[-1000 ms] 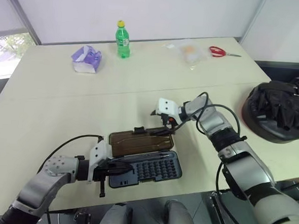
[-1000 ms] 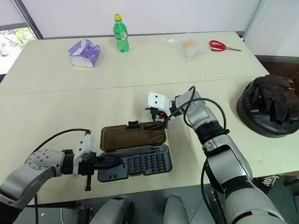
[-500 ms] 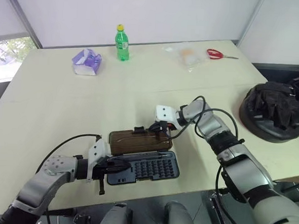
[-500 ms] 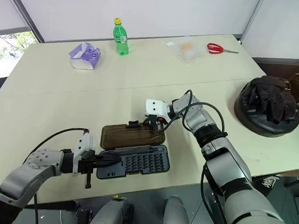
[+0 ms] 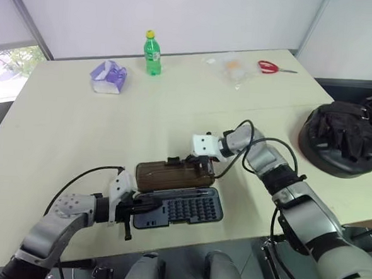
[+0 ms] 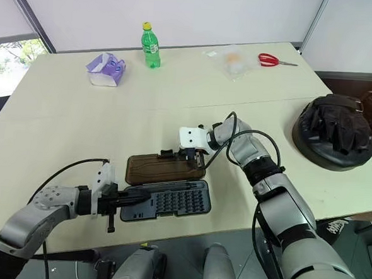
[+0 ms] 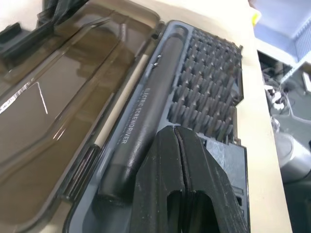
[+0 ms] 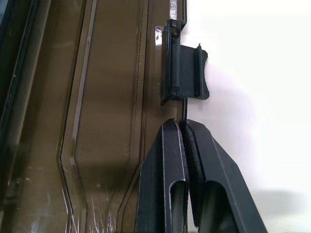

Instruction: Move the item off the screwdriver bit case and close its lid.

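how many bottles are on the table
1: a green bottle with a yellow cap stands upright at the table's far edge, right of the purple tissue pack.

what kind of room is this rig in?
Likely an office or lab room: a large pale table, plain white wall panels, a window at the left.

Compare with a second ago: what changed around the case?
The right gripper came down from just above the lid's far edge and shut on the lid beside its latch. The left gripper kept pressing, shut, on the screwdriver bit case. The lid is still open, and the item still sits on the table, far right.
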Controlling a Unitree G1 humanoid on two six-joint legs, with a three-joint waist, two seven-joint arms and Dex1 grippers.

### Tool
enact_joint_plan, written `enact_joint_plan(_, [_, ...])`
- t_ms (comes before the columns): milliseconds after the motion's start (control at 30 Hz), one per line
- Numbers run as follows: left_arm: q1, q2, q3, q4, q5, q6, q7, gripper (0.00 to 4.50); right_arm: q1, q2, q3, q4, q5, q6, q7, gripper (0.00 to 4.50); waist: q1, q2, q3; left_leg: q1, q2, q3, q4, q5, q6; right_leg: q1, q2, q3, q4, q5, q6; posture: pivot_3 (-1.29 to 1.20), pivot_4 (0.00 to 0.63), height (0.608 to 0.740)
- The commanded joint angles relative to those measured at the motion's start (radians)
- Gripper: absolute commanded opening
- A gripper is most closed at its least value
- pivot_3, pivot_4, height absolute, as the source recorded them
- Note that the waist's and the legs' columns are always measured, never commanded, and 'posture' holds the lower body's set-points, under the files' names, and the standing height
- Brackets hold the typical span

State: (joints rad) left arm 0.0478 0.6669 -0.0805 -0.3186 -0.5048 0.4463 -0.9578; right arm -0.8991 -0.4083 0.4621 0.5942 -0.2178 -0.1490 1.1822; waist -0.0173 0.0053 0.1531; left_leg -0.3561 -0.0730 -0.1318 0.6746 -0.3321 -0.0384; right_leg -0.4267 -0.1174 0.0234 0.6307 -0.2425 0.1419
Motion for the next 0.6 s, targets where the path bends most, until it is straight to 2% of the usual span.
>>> enact_joint_plan(33, [-0.02,0.002,0.093,-0.006,-0.05,0.076,0.061,0.0,0.032,-0.028,-0.043,-0.162,0.0,0.033,-0.045,0.01,0.0,0.0,0.0,0.0,0.0,0.0,0.0,0.0,0.0,0.0,0.0,0.0,0.0,0.0,0.0,0.0,0.15,0.74])
enact_joint_plan(300, [-0.147,-0.03,0.262,-0.025,-0.262,0.254,0.161,0.0,0.133,-0.087,-0.05,-0.418,-0.012,0.119,-0.064,0.01,0.003,-0.002,0.002,-0.002,0.0,0.0,-0.003,0.003,-0.005,-0.003,0.0,0.0,-0.002,0.0,0.0,0.0,0.15,0.74])
enact_joint_plan(433, [-0.232,-0.056,0.35,0.008,-0.366,0.329,0.228,0.0,0.15,-0.102,-0.05,-0.485,-0.027,0.124,-0.078,0.01,0.001,-0.002,0.002,-0.002,0.0,0.0,-0.007,0.004,-0.007,-0.003,-0.001,0.0,-0.004,0.0,0.0,0.0,0.15,0.74])
enact_joint_plan(600, [-0.313,-0.054,0.408,0.109,-0.38,0.345,0.277,0.0,0.16,-0.111,-0.064,-0.563,-0.029,0.144,-0.101,0.01,-0.001,-0.003,0.003,-0.003,0.0,0.001,-0.009,0.004,-0.007,-0.005,-0.001,-0.001,-0.004,0.0,0.0,0.0,0.15,0.74])
